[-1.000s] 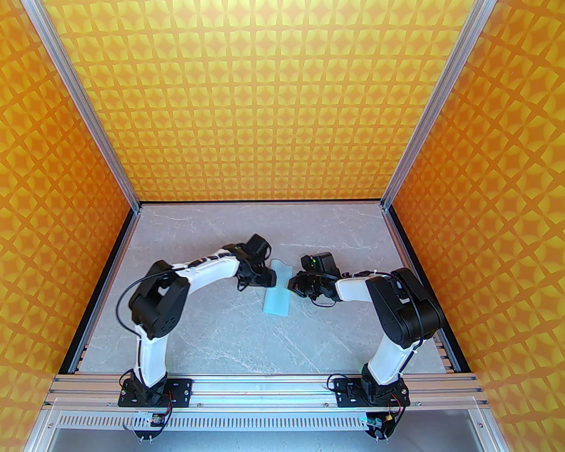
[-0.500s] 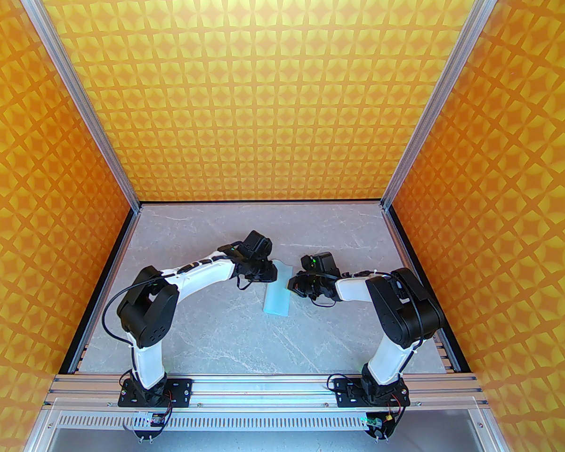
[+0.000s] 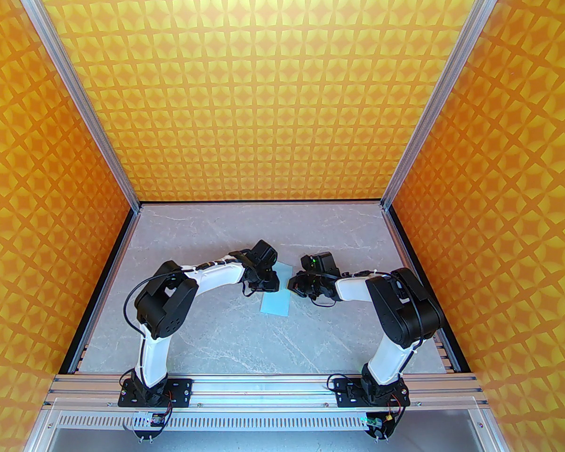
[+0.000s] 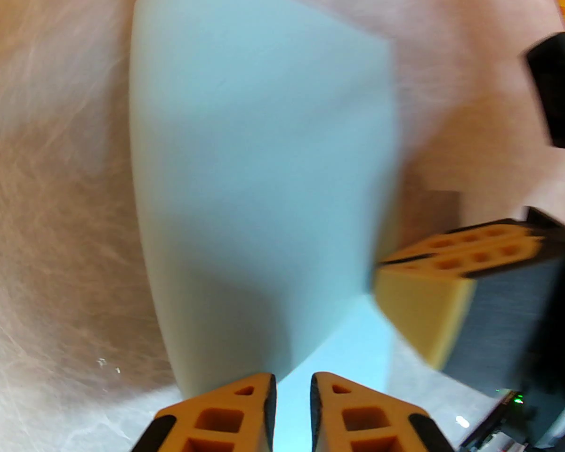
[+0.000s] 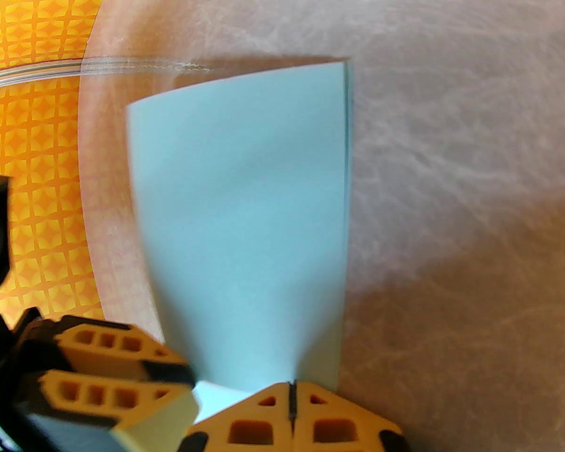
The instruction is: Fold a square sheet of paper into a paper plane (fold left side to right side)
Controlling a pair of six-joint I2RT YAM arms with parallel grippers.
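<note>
Top external view shows the left gripper point(image 3: 267, 286) closer to the right gripper point(image 3: 292, 284) than a second ago. It is now over the square sheet of paper point(image 3: 275, 302), which lies on the marbled table point(image 3: 245, 342) touching the right gripper's tips. The left jaws, wide a second ago, have narrowed to a slit that sits over the sheet's folded, arching flap, as the left wrist view shows. The right gripper is closed tight with its tips at the sheet's edge, apparently pinning it. The left-to-right fold seems underway: the flap is already folded over, the crease not yet pressed flat.
</note>
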